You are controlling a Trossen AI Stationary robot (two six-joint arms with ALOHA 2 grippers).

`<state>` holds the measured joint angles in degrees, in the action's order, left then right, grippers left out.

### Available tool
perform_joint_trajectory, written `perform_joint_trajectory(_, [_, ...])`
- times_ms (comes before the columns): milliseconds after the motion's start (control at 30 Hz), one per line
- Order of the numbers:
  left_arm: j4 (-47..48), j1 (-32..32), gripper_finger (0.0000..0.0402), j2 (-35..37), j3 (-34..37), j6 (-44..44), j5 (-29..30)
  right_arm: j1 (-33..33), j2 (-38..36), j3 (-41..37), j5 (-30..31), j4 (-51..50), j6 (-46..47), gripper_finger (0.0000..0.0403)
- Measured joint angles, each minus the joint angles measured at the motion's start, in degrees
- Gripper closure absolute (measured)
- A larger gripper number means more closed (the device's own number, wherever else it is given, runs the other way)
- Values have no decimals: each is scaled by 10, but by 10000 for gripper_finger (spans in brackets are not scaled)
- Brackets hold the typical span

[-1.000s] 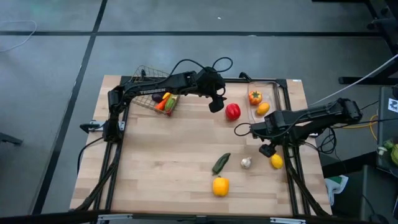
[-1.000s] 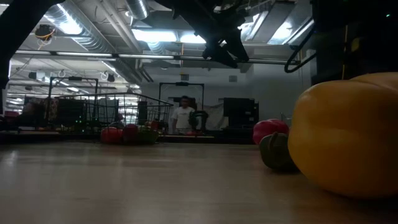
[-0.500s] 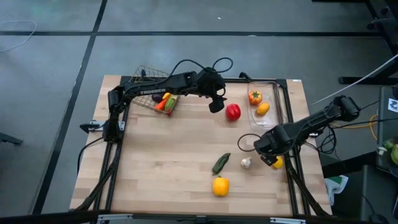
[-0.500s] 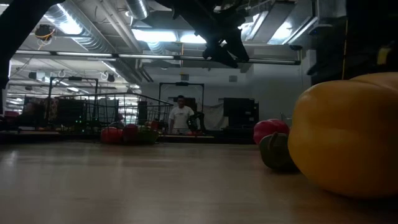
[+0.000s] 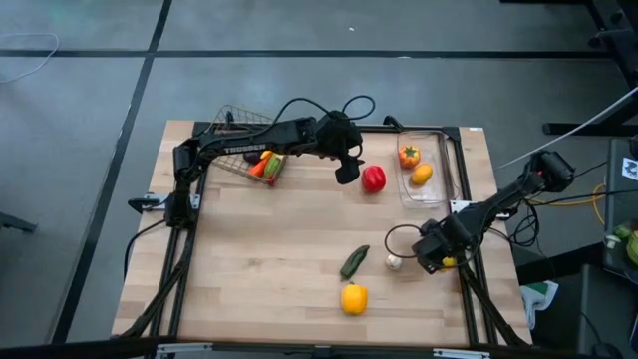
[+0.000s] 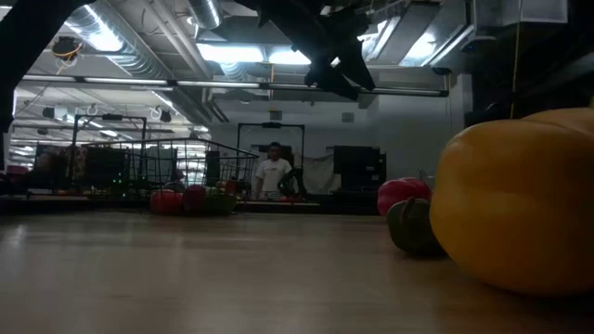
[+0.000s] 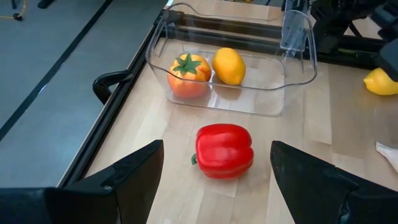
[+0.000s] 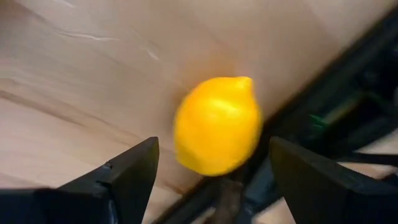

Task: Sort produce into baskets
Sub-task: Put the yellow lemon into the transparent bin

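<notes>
My left gripper (image 5: 347,168) hangs open above the table, just left of the red bell pepper (image 5: 373,179). In the left wrist view that pepper (image 7: 224,150) lies on the wood ahead of the open fingers. My right gripper (image 5: 440,255) points down, open, over the yellow lemon (image 8: 217,124) at the table's right edge; its fingers stand on either side without touching. The clear bin (image 5: 442,150) holds an orange tomato (image 5: 409,156) and a yellow-orange fruit (image 5: 422,175). The wire basket (image 5: 237,120) at the far left holds several pieces.
A white garlic bulb (image 5: 395,262), a green chili (image 5: 354,261) and a yellow bell pepper (image 5: 353,297) lie on the wood near the front right. The dark table frame (image 8: 323,118) runs right beside the lemon. A person stands in the room beyond the table (image 6: 273,174).
My right gripper has swung toward the table's near edge and sunk down over the lemon, rolling at the wrist as it went. It has stayed open. The lemon has not moved.
</notes>
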<state>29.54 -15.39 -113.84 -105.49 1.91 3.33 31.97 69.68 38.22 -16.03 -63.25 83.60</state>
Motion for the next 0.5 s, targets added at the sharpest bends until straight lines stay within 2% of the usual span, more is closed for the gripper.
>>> perform_joint_trajectory(500, [0,1,109,0,0,-3,0,38,0,-57,2,76,36,100])
